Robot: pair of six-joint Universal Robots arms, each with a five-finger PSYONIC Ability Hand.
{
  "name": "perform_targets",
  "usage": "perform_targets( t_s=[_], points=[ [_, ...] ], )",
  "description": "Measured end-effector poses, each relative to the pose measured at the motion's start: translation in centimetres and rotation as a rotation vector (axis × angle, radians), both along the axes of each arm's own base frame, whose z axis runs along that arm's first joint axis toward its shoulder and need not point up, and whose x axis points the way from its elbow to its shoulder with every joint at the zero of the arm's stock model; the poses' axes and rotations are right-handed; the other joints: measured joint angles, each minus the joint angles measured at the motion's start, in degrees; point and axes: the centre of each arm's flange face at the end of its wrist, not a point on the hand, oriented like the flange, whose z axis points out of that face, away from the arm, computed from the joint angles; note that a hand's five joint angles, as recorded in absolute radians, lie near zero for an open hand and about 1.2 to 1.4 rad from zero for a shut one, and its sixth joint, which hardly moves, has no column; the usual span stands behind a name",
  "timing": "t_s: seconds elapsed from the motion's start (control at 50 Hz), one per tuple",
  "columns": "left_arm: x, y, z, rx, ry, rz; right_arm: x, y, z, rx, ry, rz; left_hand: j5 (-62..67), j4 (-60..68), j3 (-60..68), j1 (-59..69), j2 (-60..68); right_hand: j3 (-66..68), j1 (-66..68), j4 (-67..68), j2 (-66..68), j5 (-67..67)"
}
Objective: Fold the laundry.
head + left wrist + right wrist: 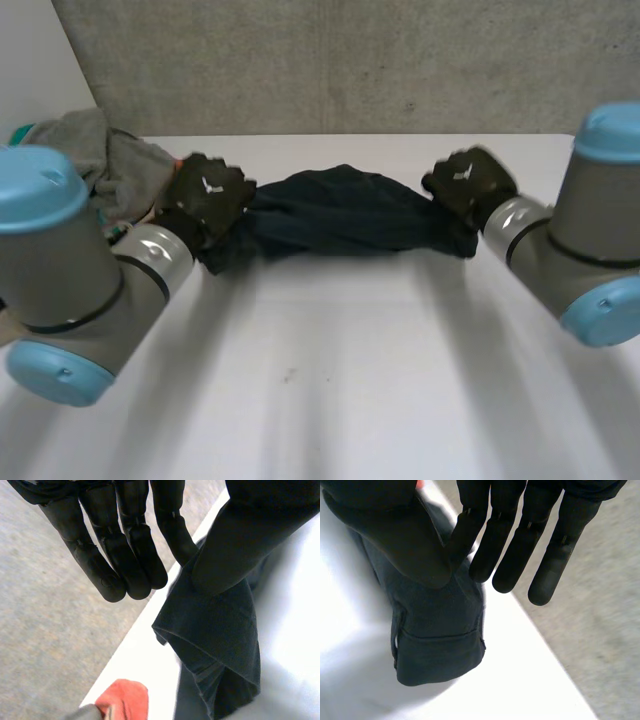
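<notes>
Head view: I hold the garment (345, 212) stretched between left hand (205, 198) and right hand (468, 183) at the table's (350, 380) far edge, apparently to spread it for folding; left wrist view: the left hand (130, 555) pinches one end between thumb and finger; right wrist view: the right hand (510, 545) pinches the other end likewise.

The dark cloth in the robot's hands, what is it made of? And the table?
The dark cloth looks like soft knitted fabric, maybe cotton: matte, it bunches in loose folds and has a stitched hem. The table looks like a hard, smooth white board, perhaps laminate; that is a guess.
</notes>
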Motion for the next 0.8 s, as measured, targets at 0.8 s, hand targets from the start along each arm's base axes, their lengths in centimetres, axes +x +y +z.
perform_targets(
  t_s=[0.8],
  points=[
    [-2.4,-7.3,-3.2,0.199,0.153,0.140,8.3,-10.5,-1.9,-0.385,-0.332,0.016,-51.56,-54.33,-53.23,-54.76,-53.79,-54.08,-51.56,-53.97,-54.10,-52.65]
  ],
)
